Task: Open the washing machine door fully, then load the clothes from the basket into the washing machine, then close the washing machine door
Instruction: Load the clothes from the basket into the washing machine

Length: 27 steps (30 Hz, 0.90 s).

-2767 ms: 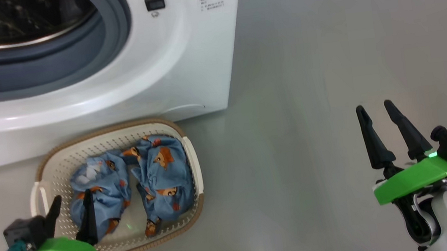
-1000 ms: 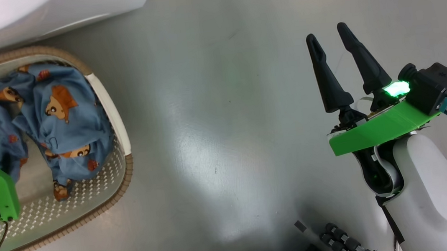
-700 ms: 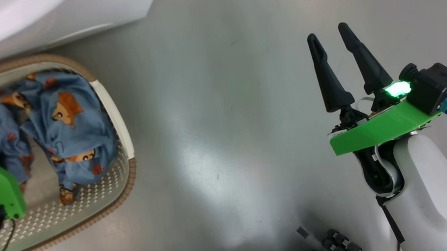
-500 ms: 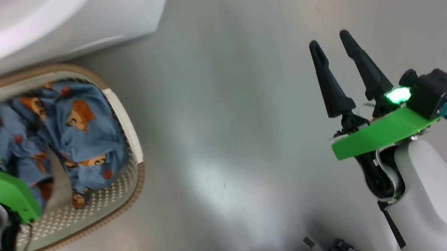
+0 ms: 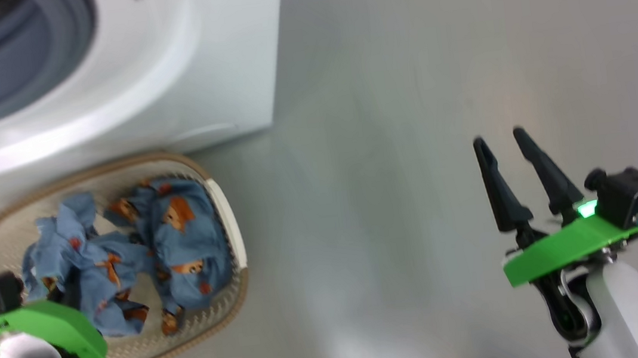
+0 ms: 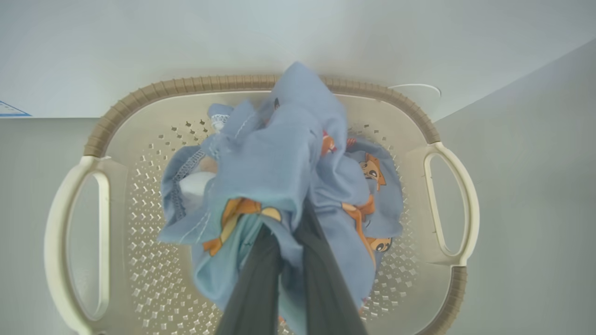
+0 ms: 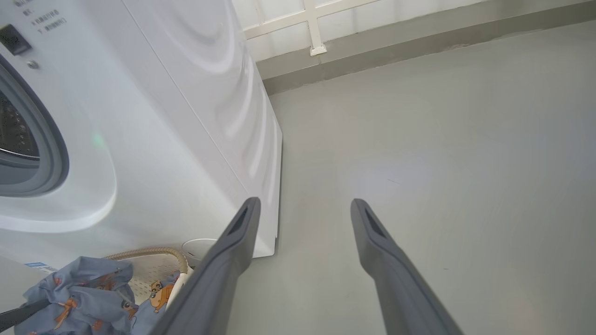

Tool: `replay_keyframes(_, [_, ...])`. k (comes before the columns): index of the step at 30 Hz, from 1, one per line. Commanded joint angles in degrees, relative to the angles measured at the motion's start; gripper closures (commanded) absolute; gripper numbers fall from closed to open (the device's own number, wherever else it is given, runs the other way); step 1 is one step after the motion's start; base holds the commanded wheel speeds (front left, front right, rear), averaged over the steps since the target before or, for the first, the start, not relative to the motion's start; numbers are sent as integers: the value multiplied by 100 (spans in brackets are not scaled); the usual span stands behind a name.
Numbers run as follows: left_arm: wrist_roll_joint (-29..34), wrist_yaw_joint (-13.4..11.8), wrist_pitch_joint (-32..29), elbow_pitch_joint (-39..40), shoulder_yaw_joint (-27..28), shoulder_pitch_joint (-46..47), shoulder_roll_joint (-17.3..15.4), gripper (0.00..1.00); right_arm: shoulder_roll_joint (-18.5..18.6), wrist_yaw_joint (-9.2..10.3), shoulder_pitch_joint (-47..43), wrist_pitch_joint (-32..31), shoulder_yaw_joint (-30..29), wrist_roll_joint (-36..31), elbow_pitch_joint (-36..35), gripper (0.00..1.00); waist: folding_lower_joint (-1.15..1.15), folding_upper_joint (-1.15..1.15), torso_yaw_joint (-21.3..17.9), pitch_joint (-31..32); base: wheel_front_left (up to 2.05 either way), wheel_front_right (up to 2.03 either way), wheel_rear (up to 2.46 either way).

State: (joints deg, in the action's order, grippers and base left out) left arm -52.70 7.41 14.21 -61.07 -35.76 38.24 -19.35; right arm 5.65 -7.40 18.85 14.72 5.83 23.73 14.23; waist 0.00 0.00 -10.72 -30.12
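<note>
The basket (image 5: 113, 166) sits on the floor against the front of the washing machine (image 5: 162, 70), whose grey-blue seal (image 5: 14, 87) rings the open drum mouth. The washing machine door is out of view. My left gripper (image 6: 288, 228) is shut on one of the clothes (image 6: 279, 153), a light blue bear-print bundle bunched up above the basket floor. The other garment (image 5: 182, 242) lies in the basket's right half. Far to the right my right gripper (image 5: 499, 138) hangs open over bare floor, nothing between its fingers (image 7: 233, 251).
Grey floor stretches to the right of the machine, with free room around the right arm. A small white round cover is set low in the machine's front, near the corner. A wall base and white railing (image 7: 316, 28) run behind.
My left gripper has shut on the left garment and raised it a little. The head camera has swung up, bringing the drum opening into view. The right gripper stays open.
</note>
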Motion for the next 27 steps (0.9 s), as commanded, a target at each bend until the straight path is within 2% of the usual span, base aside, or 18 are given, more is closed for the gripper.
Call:
replay_keyframes(1, [162, 8, 77, 138, 280, -254, -247, 100, 52, -9, -226, 28, 93, 5, -77, 0, 0, 0, 284, 707, 0, 0, 0])
replay_keyframes(16, [2035, -34, 78, 1823, 2369, -1800, 194, 100, 412, -9, -980, 28, -69, 177, 127, 0, 0, 0, 596, 1993, 0, 0, 0])
replay_keyframes(27, [3062, -12, 78, 3450, 3463, -2935, 628, 100, 511, -9, -1431, 28, -204, 239, 129, 0, 0, 0, 732, 2519, 0, 0, 0])
